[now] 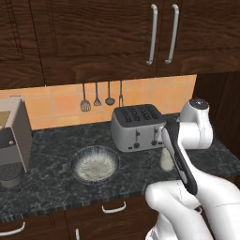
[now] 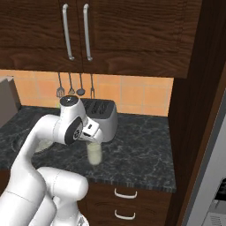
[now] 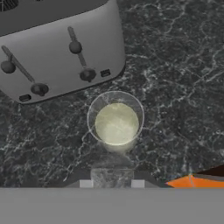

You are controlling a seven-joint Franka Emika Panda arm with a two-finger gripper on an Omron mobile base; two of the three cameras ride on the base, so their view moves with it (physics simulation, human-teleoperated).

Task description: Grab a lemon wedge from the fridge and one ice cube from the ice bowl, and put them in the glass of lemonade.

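Dark marble counter [image 1: 56, 183] under dark wood cabinets [image 1: 93, 37] with silver handles [image 1: 153, 35]. Orange tile backsplash [image 1: 61, 105] holds hanging utensils [image 1: 97, 97]. Drawers [image 2: 128, 201] sit below the counter's front edge.

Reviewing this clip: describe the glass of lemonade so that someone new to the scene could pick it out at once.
Find the silver four-slot toaster on the dark marbled counter. Just in front of its right end stands the small clear glass of pale yellowish lemonade. The wide, shallow speckled ice bowl sits further left; the glass is narrow, upright and see-through.

The white arm [image 1: 187, 154] bends forward and down, its gripper [image 3: 112, 181] holding a clear ice cube (fingertips well apart).
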